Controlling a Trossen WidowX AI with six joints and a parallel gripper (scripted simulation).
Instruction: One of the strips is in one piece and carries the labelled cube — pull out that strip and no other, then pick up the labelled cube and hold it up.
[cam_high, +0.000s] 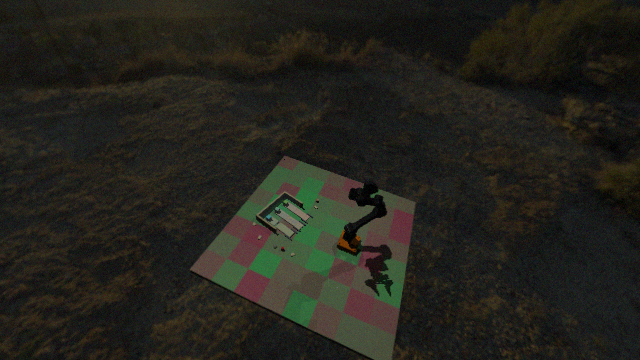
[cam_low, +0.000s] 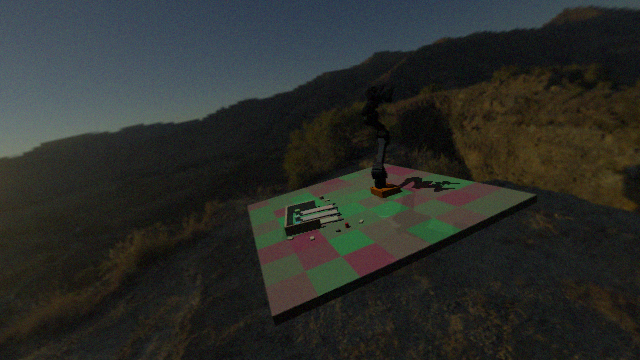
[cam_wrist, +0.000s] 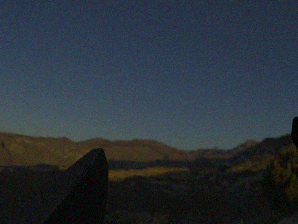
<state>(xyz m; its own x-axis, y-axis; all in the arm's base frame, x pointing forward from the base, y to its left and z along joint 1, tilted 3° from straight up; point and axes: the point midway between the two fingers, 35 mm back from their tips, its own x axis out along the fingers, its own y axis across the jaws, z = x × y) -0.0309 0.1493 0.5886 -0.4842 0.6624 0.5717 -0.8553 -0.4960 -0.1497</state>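
Three pale strips (cam_high: 299, 210) (cam_high: 288, 219) (cam_high: 283, 229) lie side by side, reaching out of the open side of a dark, low-walled box (cam_low: 302, 228). Small cubes sit at their inner ends: a greenish one (cam_high: 286, 203), a blue one (cam_high: 277, 210) and a light cyan one (cam_high: 269, 217). Labels, and any cut in a strip, are too small to make out. My gripper (cam_wrist: 204, 143) is open and empty, its two dark fingers far apart in the wrist view. It is held high near the arm's base, well away from the box; the wrist view shows only sky and hills.
A small red piece (cam_high: 282, 249) (cam_low: 347, 225) and several small pale pieces (cam_high: 293, 255) (cam_low: 361, 221) lie around the box on the checkered board (cam_high: 251, 285) (cam_low: 375, 259). The arm's orange base (cam_high: 348, 243) (cam_low: 384, 192) stands on the board, across from the box's open side.
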